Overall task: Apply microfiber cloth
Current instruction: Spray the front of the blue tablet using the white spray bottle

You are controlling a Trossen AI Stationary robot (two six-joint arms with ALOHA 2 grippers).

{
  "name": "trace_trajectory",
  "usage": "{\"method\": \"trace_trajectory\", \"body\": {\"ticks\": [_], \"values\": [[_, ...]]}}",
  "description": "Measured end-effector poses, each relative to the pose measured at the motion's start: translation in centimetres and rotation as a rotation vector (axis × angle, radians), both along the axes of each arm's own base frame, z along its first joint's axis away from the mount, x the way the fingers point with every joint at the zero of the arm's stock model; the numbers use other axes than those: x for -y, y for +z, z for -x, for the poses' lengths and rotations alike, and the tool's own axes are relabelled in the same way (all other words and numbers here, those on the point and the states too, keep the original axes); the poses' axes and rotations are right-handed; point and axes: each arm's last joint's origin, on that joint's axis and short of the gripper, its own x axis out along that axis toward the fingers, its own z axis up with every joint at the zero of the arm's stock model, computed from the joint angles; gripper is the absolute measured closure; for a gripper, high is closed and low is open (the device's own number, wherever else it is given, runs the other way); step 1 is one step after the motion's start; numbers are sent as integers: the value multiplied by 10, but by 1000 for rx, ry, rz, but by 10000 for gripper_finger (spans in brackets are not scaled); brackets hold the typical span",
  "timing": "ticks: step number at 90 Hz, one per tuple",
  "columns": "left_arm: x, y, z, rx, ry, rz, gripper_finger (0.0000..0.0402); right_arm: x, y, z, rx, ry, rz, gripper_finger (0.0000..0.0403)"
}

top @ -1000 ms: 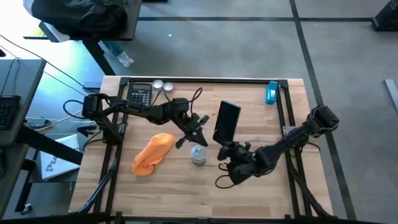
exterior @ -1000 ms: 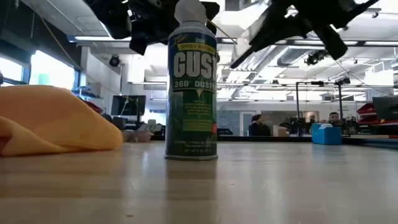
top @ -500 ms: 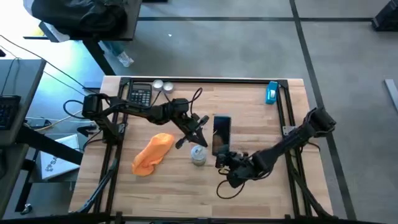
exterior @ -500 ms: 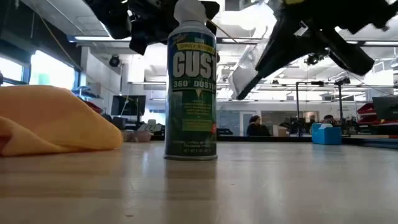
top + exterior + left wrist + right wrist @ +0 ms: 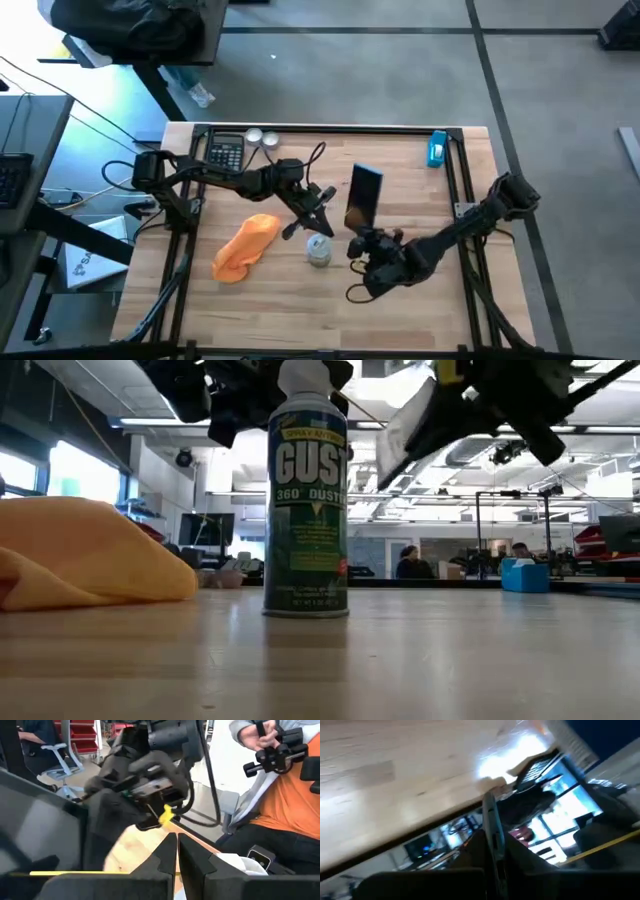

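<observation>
Right of centre in the high view, right claw (image 5: 362, 240) clamped on the lower edge of the dark flat device (image 5: 364, 198), holding it raised and tilted above the bench (image 5: 450, 300); likely presenting its face for wiping. Left claw (image 5: 322, 196), fingers closed with nothing between them, hangs just left of the device, above the duster can (image 5: 318, 249). Microfiber cloth (image 5: 245, 246) lies untouched on the bench, lower left of the can. Cloth pickup not yet done.

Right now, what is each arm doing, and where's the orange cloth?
Right gripper shut on dark device, held off the table. Left gripper shut, empty, above spray can. Orange cloth lies untouched, left of can.
</observation>
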Motion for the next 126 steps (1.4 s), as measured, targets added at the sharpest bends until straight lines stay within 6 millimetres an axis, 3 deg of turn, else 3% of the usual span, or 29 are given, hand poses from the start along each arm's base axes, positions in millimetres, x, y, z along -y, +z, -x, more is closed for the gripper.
{"method": "trace_trajectory", "body": {"ticks": [11, 24, 33, 46, 55, 65, 75, 81, 104, 126], "values": [[1, 0, 0, -1, -2, 2, 402, 6, 1, 7, 8, -69, 51, 403], [2, 0, 0, -1, -4, 1, 402, 13, 3, 11, 151, -180, 59, 403], [2, 0, 0, -1, -4, 2, 402, 13, 2, 11, 191, -216, -13, 403], [2, 0, 0, -1, -4, 2, 402, -11, 0, 9, 206, -159, -253, 403], [1, 0, 0, -1, 1, 0, 402, -28, 1, 12, 233, -94, -306, 403], [1, 0, 0, 4, 3, -6, 402, -37, 2, 17, 233, -49, -266, 403], [1, 1, -1, 22, 6, -9, 402, -35, 6, 17, 299, -45, -99, 403], [1, 3, -1, 53, 16, -14, 402, -34, 7, 16, 320, -53, -86, 403], [-2, 29, 0, 228, 132, -66, 400, -31, 5, 14, 419, -153, -272, 403], [10, 61, 20, 250, 93, -63, 392, -26, 5, 11, 611, -301, -436, 403]]}}
